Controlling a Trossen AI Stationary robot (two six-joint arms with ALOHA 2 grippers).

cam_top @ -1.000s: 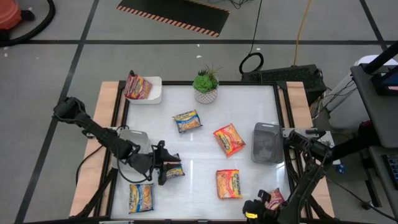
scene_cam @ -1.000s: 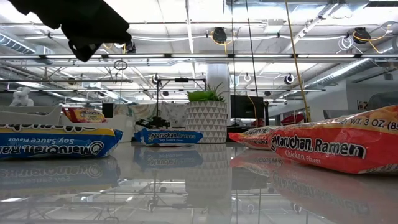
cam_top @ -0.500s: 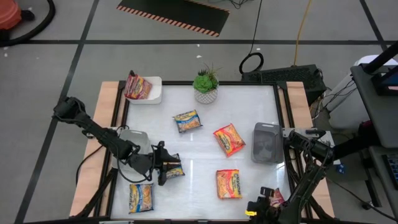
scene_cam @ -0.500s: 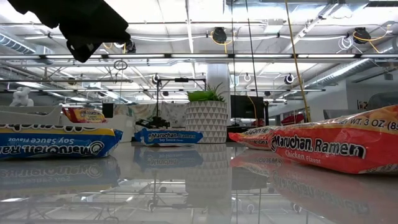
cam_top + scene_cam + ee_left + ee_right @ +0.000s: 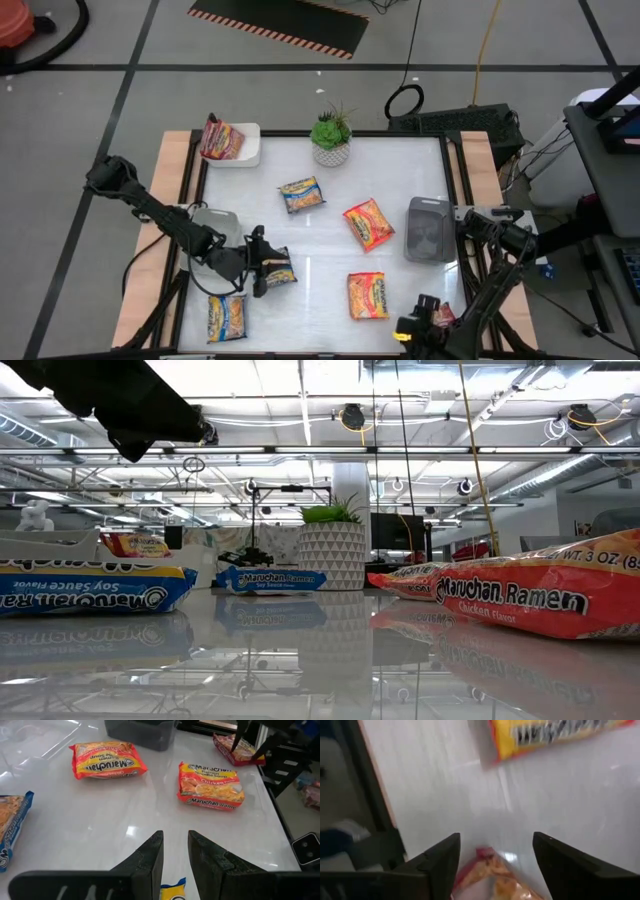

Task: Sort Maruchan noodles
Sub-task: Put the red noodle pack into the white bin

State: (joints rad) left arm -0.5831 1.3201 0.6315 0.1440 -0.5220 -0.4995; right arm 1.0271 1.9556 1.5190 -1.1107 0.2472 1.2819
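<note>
Left end effector [image 5: 272,270]: hovering at the worktop's [image 5: 330,200] left-middle, fingers nearly closed, empty above a blue-and-yellow packet [image 5: 279,271]. Right end effector [image 5: 432,312]: lowering at the near right corner, fingers spread wide above a dark red packet [image 5: 495,881], not clamping it. Orange packets [image 5: 367,223] lying centre-right; another blue packet [image 5: 301,194] lying mid-worktop.

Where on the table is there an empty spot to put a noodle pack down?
The widest bare patch lies between the potted plant and the grey tray, at the far right corner. Another lies between the blue packet and the white tray. It is crowded around the left gripper, which is empty above a packet.
</note>
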